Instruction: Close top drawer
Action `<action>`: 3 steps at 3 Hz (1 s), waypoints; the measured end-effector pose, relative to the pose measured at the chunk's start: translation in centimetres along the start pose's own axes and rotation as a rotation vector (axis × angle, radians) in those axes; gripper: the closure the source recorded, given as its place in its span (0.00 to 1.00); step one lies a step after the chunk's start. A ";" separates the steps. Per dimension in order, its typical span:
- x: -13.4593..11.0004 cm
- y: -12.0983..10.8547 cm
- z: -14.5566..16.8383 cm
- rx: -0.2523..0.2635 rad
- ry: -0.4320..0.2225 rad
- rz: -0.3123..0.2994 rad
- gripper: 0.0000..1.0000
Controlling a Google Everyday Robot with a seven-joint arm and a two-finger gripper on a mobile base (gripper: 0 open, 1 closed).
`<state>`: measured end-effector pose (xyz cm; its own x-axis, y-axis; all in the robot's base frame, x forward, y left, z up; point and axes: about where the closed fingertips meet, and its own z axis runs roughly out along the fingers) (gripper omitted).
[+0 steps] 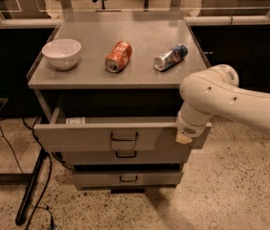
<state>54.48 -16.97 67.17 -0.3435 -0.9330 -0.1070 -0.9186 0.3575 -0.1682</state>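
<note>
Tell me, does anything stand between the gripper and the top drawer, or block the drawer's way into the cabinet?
Nothing visible does. The gripper is at the right end of the top drawer front; the white card lies low inside.

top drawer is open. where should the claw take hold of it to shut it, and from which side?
Probably the loop handle at the middle of the top drawer front, approached straight from the front. It stands off the panel and sits central, so a push there should run the drawer in square. The claw is at the panel's right end, off-centre.
</note>
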 end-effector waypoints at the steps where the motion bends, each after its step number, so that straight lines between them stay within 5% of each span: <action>1: 0.0 0.0 0.0 0.000 0.000 0.000 0.14; 2: 0.0 0.0 0.0 0.000 0.000 0.000 0.00; 3: 0.0 0.0 0.0 0.000 0.000 0.000 0.00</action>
<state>54.48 -16.97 67.17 -0.3434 -0.9331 -0.1069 -0.9187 0.3574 -0.1681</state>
